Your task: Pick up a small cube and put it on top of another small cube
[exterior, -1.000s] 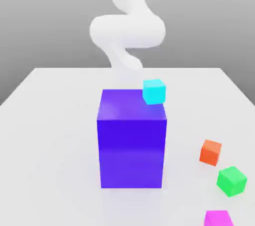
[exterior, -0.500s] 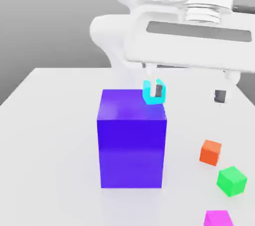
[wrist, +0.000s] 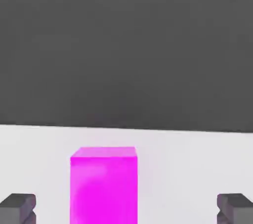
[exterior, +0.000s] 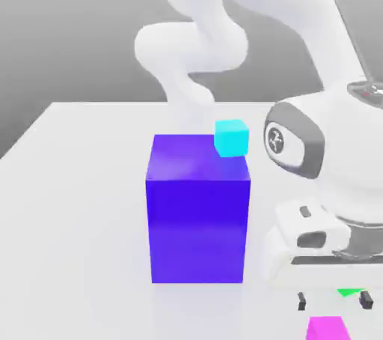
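The small cube (exterior: 328, 328), bright magenta-pink, rests on the white table (exterior: 82, 204) at the front of the exterior view's right. My gripper (exterior: 334, 301) hangs just above it, open, one dark fingertip (exterior: 301, 301) on each side. In the hand view the small cube (wrist: 104, 183) stands between the wide-apart fingertips (wrist: 17, 208), touching neither, and my gripper (wrist: 126, 208) holds nothing. A small cyan cube (exterior: 232, 137) sits on top at the back right corner of the big blue-violet block (exterior: 198, 207).
The tall blue-violet block stands mid-table, to the exterior view's left of my hand. A sliver of a green cube (exterior: 346, 293) peeks out under the hand, just behind the magenta cube. The white arm (exterior: 329, 151) bulks over the right side.
The hand has swung from above the cyan cube down to the front right and now hovers over the magenta cube. It covers the orange cube and most of the green one. The jaws stayed open.
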`<state>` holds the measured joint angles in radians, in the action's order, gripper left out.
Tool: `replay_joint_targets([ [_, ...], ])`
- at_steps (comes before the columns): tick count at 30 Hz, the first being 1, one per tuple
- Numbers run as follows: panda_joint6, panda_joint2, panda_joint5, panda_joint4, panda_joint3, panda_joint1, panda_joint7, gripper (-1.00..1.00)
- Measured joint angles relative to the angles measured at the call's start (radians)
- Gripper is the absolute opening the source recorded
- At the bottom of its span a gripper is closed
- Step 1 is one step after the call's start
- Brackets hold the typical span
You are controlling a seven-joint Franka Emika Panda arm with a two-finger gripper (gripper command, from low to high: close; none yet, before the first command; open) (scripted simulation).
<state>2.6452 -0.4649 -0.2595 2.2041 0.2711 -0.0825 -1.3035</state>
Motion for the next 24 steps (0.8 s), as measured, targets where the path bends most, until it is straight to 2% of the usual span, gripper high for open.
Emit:
replay_joint_targets([
  [2, 0.053, -0.074, -0.029, -0.017, -0.031, -0.026, -0.023, 0.0],
  [3, 0.072, -0.099, -0.039, -0.023, -0.042, -0.035, -0.03, -1.0],
  [9, 0.082, -0.111, -0.044, -0.026, -0.047, -0.04, -0.034, -1.0],
  [14, -0.018, 0.027, 0.022, 0.011, 0.009, 0.0, 0.009, -1.0],
  [22, -0.041, 0.294, 0.143, 0.244, 0.12, -0.102, -0.222, -1.0],
  [24, -0.02, 0.314, 0.143, 0.283, 0.131, -0.124, -0.279, -1.0],
])
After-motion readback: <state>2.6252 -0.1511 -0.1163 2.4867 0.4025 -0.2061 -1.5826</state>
